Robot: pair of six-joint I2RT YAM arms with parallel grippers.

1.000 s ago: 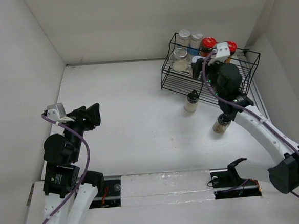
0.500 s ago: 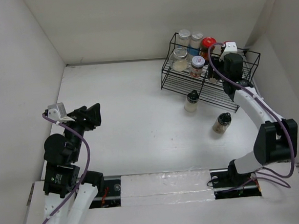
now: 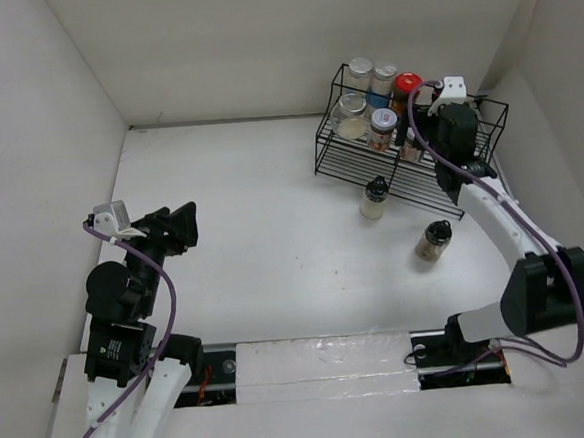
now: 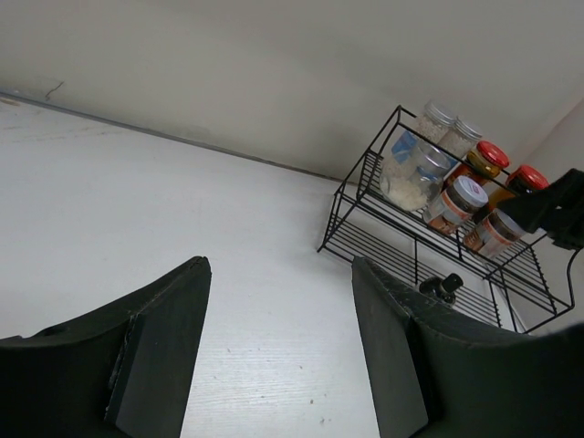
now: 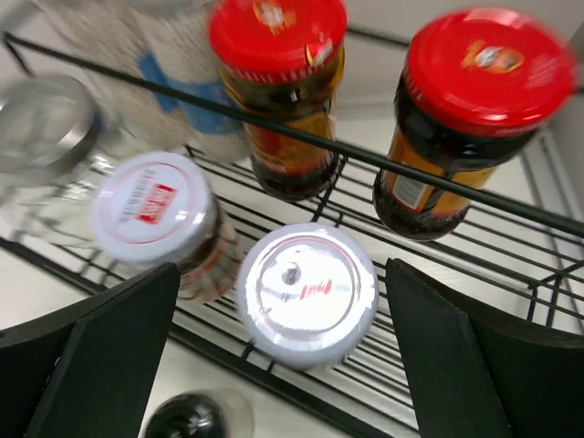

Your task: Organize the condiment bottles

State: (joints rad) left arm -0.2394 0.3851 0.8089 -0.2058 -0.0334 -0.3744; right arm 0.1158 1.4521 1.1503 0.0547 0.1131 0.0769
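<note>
The condiment bottles are mostly in the black wire rack (image 3: 340, 153). On its upper shelf stand two clear jars (image 3: 361, 70) and two dark jars with red lids (image 5: 276, 32). In front of them stand a glass jar (image 3: 350, 116) and two white-lidded jars (image 5: 155, 214). My right gripper (image 5: 285, 301) is open, its fingers on either side of the right white-lidded jar (image 5: 306, 290), apart from it. Two black-capped shakers (image 3: 375, 196) (image 3: 434, 239) stand on the table. My left gripper (image 3: 177, 227) is open and empty, far left.
The rack's wires (image 5: 383, 169) cross in front of the red-lidded jars. White walls (image 3: 260, 41) close in the table on three sides. One black cap (image 5: 182, 420) shows just below the rack's front edge.
My right wrist has shifted right and back over the rack, uncovering the left white-lidded jar. The left arm has not moved.
</note>
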